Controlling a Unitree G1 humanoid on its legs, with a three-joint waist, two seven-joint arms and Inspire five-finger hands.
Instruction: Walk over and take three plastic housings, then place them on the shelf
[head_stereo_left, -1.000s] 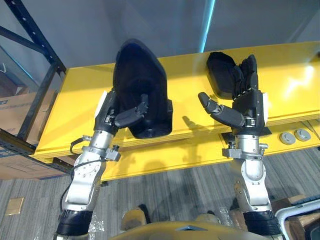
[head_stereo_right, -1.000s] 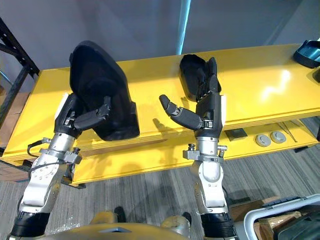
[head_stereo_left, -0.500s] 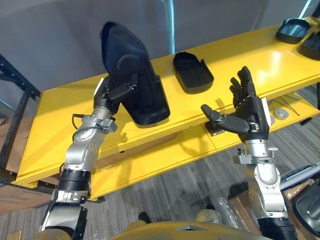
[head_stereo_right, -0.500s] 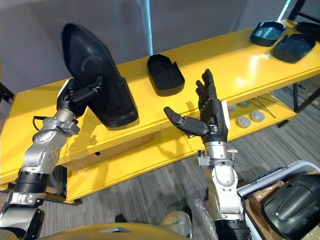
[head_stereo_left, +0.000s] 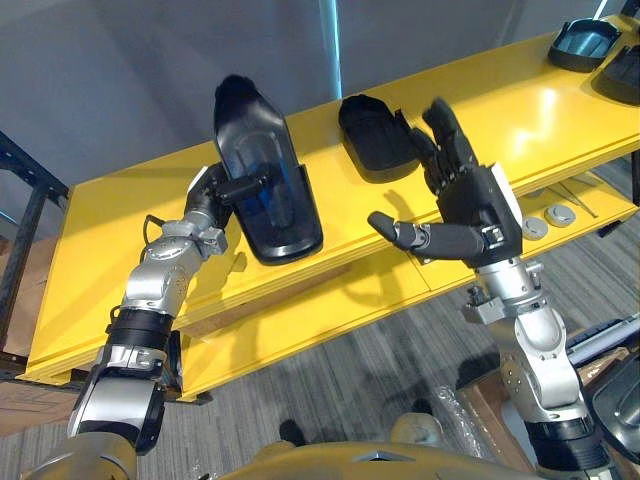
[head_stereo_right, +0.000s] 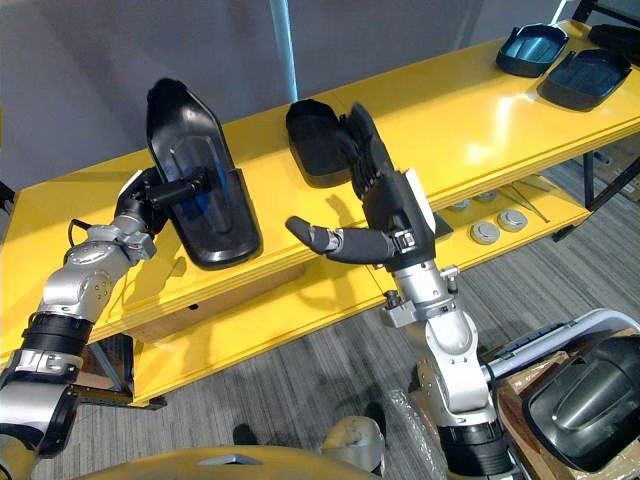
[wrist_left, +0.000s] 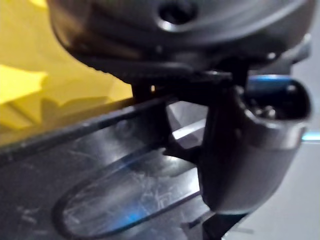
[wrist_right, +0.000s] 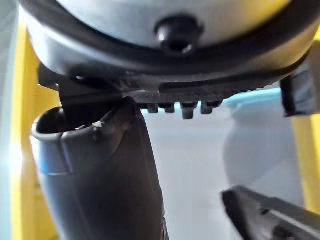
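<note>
Large black plastic housing (head_stereo_left: 265, 180), shell-shaped, stands upright at the front of the long yellow bench (head_stereo_left: 120, 235) with my left hand (head_stereo_left: 210, 195) clamped on its rim, while a smaller black plastic housing (head_stereo_left: 372, 135) lies flat just behind my right hand (head_stereo_left: 470, 200), whose spread fingers hold nothing.

The left hand (head_stereo_left: 213, 190) has turned the housing (head_stereo_left: 266, 178). A second ago its hollow side faced the camera, dark. Now that side shows glossy, blue-lit, at upper left of centre, with the thumb across it.

The right hand (head_stereo_left: 470, 200) has swung. A second ago its straight fingers (head_stereo_left: 446, 130) lay over the second housing (head_stereo_left: 370, 135). Half a second ago they were over the bench (head_stereo_left: 110, 225), just right of that housing. Now they are back at centre right, overlapping that housing's right edge.

The camera has also swung right.
</note>
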